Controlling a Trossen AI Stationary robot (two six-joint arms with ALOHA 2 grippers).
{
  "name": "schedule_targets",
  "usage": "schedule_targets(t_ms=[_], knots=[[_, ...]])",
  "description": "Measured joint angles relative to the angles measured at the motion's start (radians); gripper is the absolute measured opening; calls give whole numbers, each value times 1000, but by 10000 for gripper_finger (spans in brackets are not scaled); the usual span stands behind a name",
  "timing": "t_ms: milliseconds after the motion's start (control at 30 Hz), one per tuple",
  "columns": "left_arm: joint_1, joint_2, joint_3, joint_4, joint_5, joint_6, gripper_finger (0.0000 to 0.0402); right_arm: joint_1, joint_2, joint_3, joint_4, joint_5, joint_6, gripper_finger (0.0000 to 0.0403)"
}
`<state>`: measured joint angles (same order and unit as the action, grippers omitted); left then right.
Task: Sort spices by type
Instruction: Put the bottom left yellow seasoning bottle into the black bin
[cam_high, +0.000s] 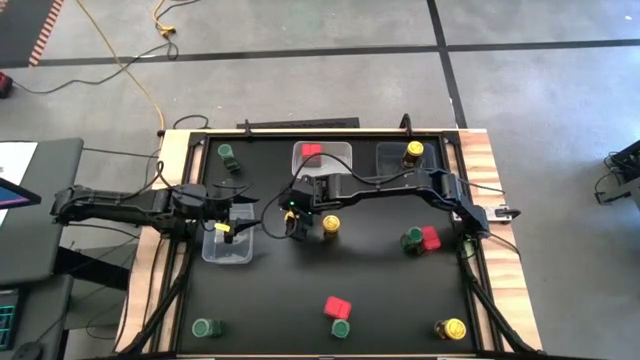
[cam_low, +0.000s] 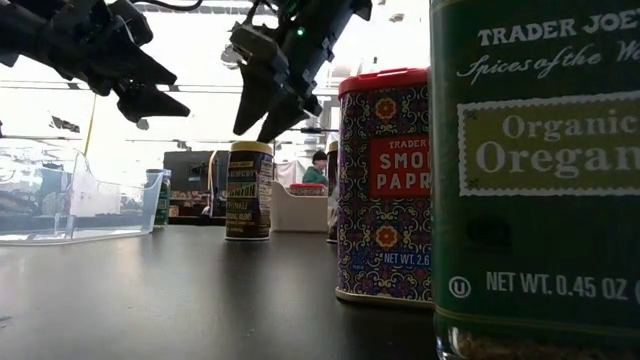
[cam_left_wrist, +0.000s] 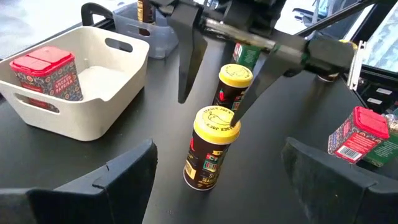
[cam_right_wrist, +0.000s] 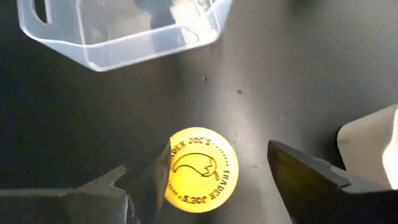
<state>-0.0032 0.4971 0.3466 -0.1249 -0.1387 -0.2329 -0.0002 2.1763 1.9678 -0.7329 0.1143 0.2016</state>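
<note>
While the right claw (cam_right_wrist: 217, 180) is hanging spread open straight above the yellow-lidded jar (cam_right_wrist: 198, 168), which is standing upright mid-bench (cam_high: 380, 290), it's way nearer than the left claw (cam_high: 232, 228), sitting released over the clear tray (cam_high: 228, 246). Just needs lowering, I'm guessing.

Your black desk (cam_high: 290, 300), spices and trays scattered across it.

At the far edge you have a green-lidded jar (cam_high: 226, 153), a tray (cam_high: 343, 150) holding a red box (cam_high: 311, 151), and a tray (cam_high: 390, 152) holding a yellow-lidded jar (cam_high: 414, 152). A clear tray (cam_high: 228, 250) sits left; mid-desk stand two yellow jars (cam_high: 330, 224) and a green jar (cam_high: 411, 240) touching a red box (cam_high: 430, 238). Near you: green jar (cam_high: 206, 328), red box (cam_high: 337, 307) beside green jar (cam_high: 341, 328), yellow jar (cam_high: 453, 328).
</note>
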Motion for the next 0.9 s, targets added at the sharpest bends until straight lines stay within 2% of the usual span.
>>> schedule_targets(t_ms=[267,567,900], knots=[[0,0,0,0,0,-3,330,-2,0,10,-16,-20,1,310],[0,0,0,0,0,-14,330,-8,0,24,-26,-36,-6,395],[0,0,0,-1,0,-14,330,-14,5,22,-45,-37,29,371]])
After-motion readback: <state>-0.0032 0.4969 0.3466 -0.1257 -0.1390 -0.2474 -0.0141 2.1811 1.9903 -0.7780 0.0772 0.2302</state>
